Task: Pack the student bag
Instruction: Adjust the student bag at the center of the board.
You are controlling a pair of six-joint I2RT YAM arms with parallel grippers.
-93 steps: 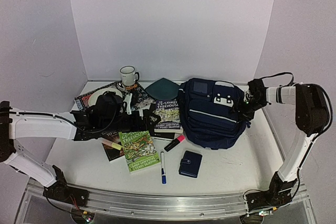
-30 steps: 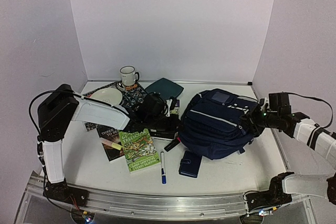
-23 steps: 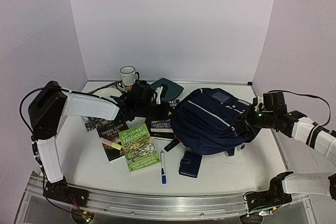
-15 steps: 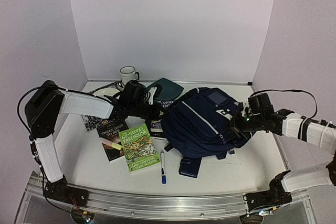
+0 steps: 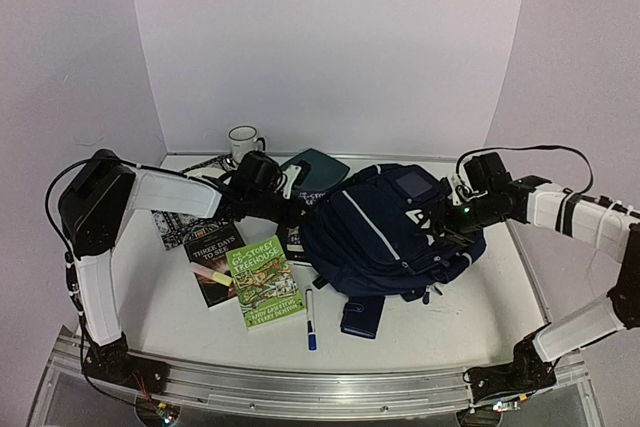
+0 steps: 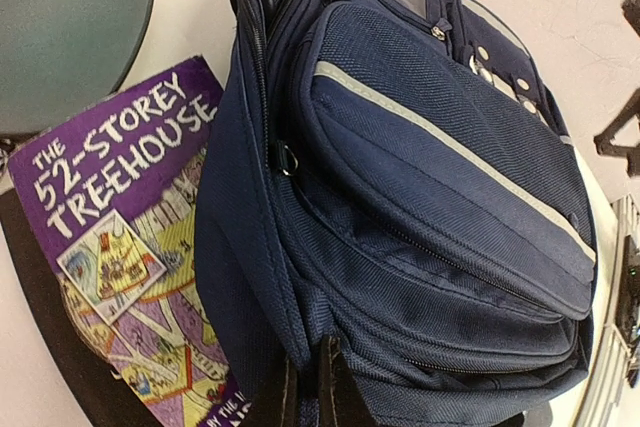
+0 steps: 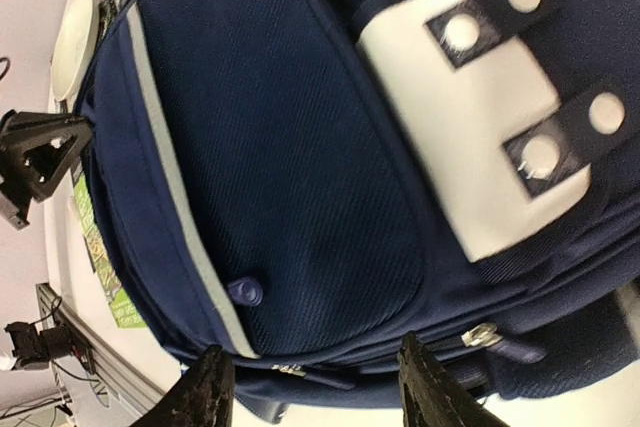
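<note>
- The large navy-blue fabric backpack [image 5: 385, 237] is laid centre-right on the white bench [image 5: 490, 297], partly over a purple paperback book [image 6: 120, 227].
- Its left edge is pinched by the left claw [image 6: 308, 397].
- The right claw [image 7: 312, 372] is held wide over its front.

Inspector: Your open lanes are the bare worktop [image 5: 480, 322] front right and the near-left corner.
Operator: And centre?
Inspector: Blocked. The student bag [image 5: 385, 232] fills it, overlapping the wallet [image 5: 358, 322]. The green book [image 5: 262, 282] and pen [image 5: 310, 307] crowd its left; mug [image 5: 243, 142] and plate [image 5: 318, 162] stand behind.
</note>
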